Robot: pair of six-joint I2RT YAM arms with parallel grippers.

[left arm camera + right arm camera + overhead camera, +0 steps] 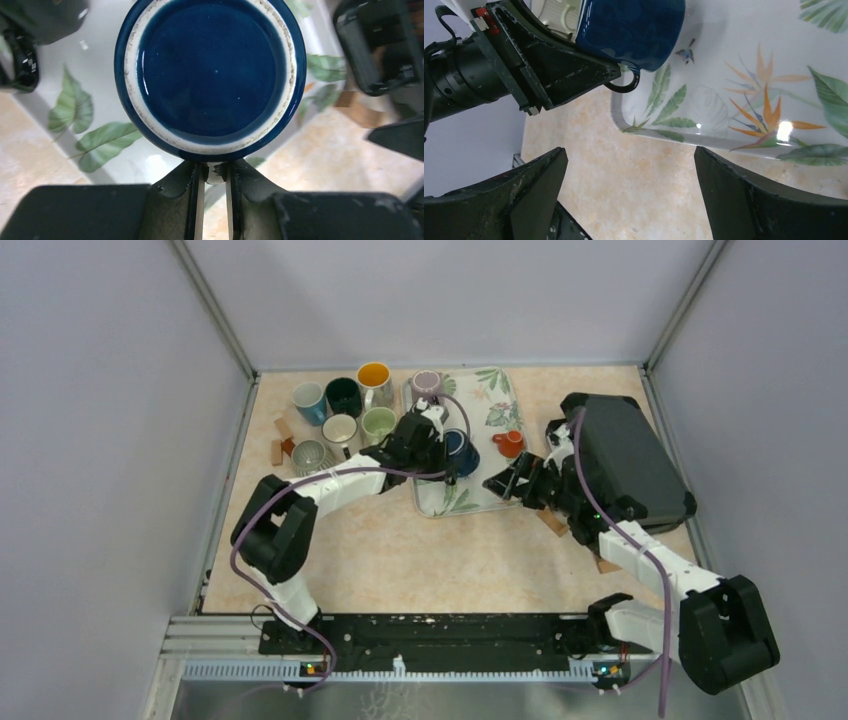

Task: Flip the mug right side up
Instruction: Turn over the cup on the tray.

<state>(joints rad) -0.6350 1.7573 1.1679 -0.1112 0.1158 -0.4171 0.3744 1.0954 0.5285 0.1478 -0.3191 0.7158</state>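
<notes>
The left gripper was clenched on the handle of the dark blue mug, the thin loop pinched between its fingertips. The mug's base faced the wrist camera: a glossy blue disc ringed by an unglazed white foot with brown speckles. The mug sat directly ahead of the fingers, over the near left part of the floral tray. Whether it touched the tray was unclear. The right gripper hung released, jaws wide, just beside the tray's near edge.
</notes>
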